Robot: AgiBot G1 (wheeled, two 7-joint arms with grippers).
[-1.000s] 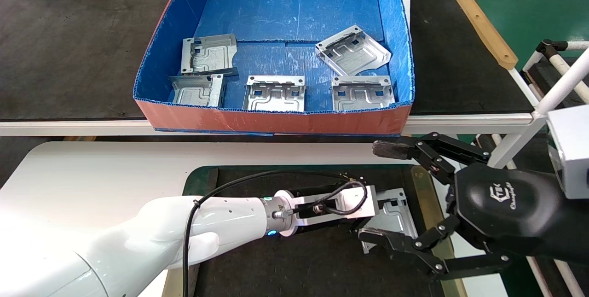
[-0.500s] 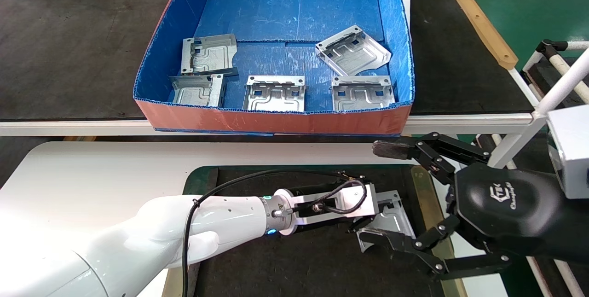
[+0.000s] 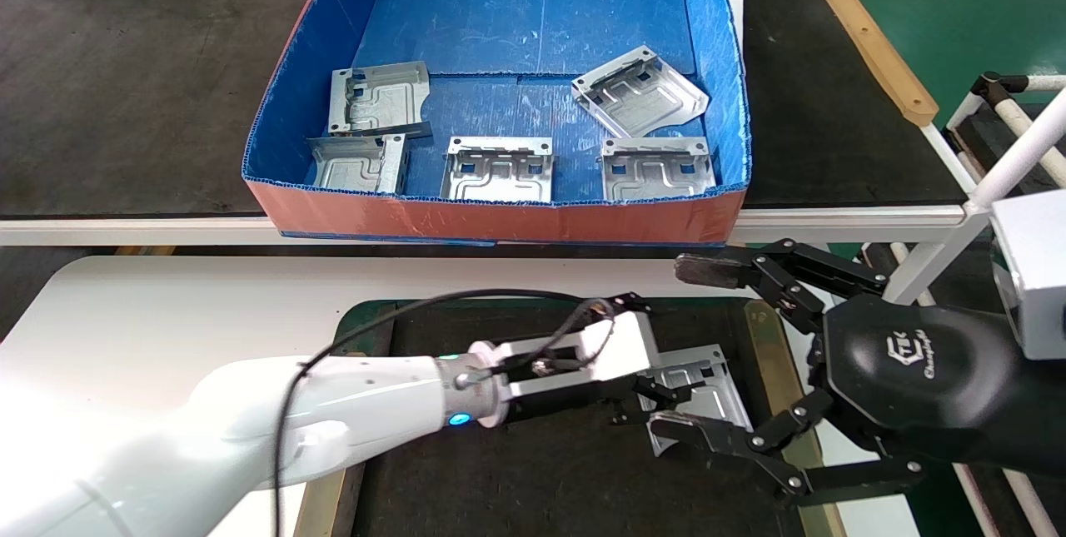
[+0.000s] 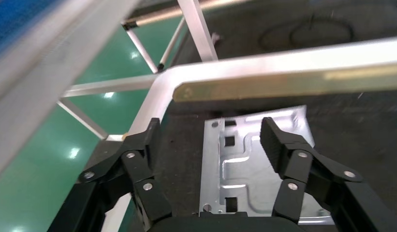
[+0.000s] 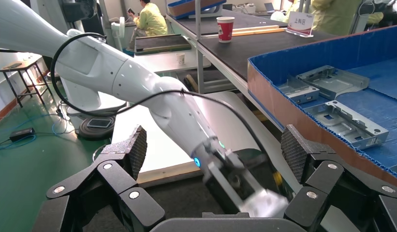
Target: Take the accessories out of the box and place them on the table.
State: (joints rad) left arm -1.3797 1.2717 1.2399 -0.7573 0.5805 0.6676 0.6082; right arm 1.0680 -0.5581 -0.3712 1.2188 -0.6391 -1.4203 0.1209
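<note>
The box [image 3: 500, 219], blue inside and orange-red outside, stands on the bench beyond the table [image 3: 166, 304]. Several silver brackets lie in it, among them one at its front middle [image 3: 498, 169] and one tilted at the right [image 3: 640, 91]. One more bracket [image 3: 695, 379] lies flat on the table's dark mat [image 3: 541, 470]; it also shows in the left wrist view [image 4: 249, 164]. My left gripper [image 3: 662, 354] is open just above it, holding nothing [image 4: 211, 137]. My right gripper [image 3: 687, 350] hovers wide open and empty at the table's right edge [image 5: 215, 145].
The black-topped bench [image 3: 125, 87] carries the box. A wooden strip [image 3: 874, 46] lies on its right side. A white tube frame [image 3: 1024, 146] stands at the right. A brass strip [image 3: 779, 370] borders the mat. The box's near wall [image 5: 293, 101] shows in the right wrist view.
My left arm has drawn back to the left and lifted a little. The bracket on the mat has shifted slightly and lies free. My right gripper has not moved.
</note>
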